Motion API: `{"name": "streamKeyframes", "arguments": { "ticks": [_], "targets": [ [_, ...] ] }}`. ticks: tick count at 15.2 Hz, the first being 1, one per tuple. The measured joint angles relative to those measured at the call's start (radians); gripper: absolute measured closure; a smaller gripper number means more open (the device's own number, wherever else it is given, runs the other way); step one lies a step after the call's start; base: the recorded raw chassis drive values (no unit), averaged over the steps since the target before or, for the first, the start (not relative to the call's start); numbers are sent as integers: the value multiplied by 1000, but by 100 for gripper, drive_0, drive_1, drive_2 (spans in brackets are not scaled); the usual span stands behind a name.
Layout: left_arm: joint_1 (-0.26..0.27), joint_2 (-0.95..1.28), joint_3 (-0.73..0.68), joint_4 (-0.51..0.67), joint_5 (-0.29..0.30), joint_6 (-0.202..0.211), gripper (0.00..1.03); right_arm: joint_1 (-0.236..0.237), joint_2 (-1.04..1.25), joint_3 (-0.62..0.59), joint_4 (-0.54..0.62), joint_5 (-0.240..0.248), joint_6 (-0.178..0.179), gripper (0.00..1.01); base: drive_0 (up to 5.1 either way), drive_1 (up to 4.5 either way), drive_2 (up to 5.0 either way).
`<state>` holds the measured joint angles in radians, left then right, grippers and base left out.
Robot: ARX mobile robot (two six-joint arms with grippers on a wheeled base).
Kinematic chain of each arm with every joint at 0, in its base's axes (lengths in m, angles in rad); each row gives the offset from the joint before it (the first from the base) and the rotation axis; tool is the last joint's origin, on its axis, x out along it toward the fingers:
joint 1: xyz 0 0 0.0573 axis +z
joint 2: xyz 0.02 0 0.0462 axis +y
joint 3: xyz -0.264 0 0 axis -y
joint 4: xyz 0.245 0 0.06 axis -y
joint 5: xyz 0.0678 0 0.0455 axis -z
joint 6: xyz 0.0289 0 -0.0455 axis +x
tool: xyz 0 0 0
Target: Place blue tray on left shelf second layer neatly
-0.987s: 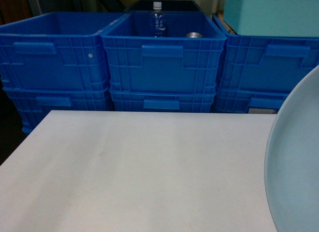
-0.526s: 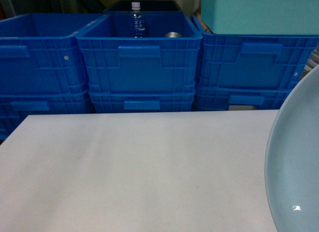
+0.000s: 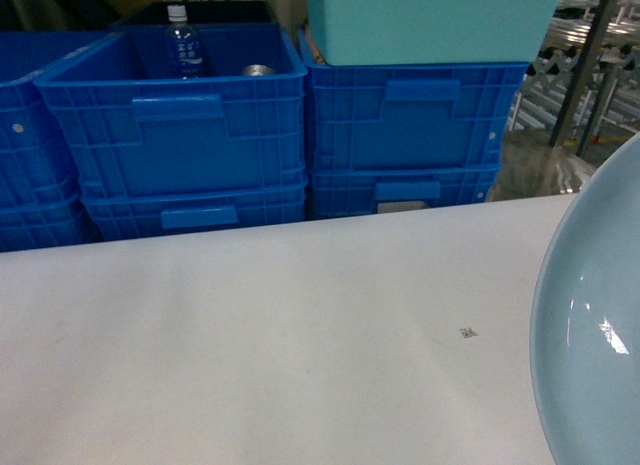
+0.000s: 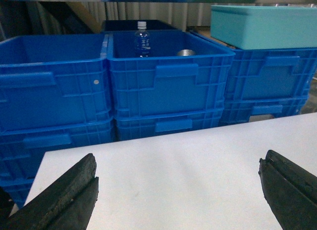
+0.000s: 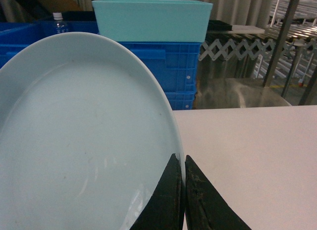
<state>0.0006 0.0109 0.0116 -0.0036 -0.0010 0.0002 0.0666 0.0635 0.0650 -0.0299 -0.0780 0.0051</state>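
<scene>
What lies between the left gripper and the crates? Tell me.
Only bare white table, seen in the left wrist view: the open left gripper hovers over it, with the crates standing beyond its far edge.

We see a white table (image 3: 260, 335) with a tiny dark speck (image 3: 467, 332) lying on it toward the right. Beyond its far edge, stacked blue crates (image 3: 180, 135) stand on the floor (image 3: 535, 165).

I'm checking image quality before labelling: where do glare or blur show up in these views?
Head view: bright glints on the blue tray, and the steel rack gleams behind. Right wrist view: soft streak reflections on the tray's lower part, and the right claw at its rim looks soft. Left wrist view: the left claw fingers are dark and slightly blurred; no obvious glare.
</scene>
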Motion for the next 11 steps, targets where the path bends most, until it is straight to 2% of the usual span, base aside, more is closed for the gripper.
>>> {"name": "streamKeyframes", "arguments": {
  "ticks": [11],
  "targets": [
    [0,0,0,0,0,0,5,0,0,0,1,0,-1,99,-158,-158,-158]
  ]
}}
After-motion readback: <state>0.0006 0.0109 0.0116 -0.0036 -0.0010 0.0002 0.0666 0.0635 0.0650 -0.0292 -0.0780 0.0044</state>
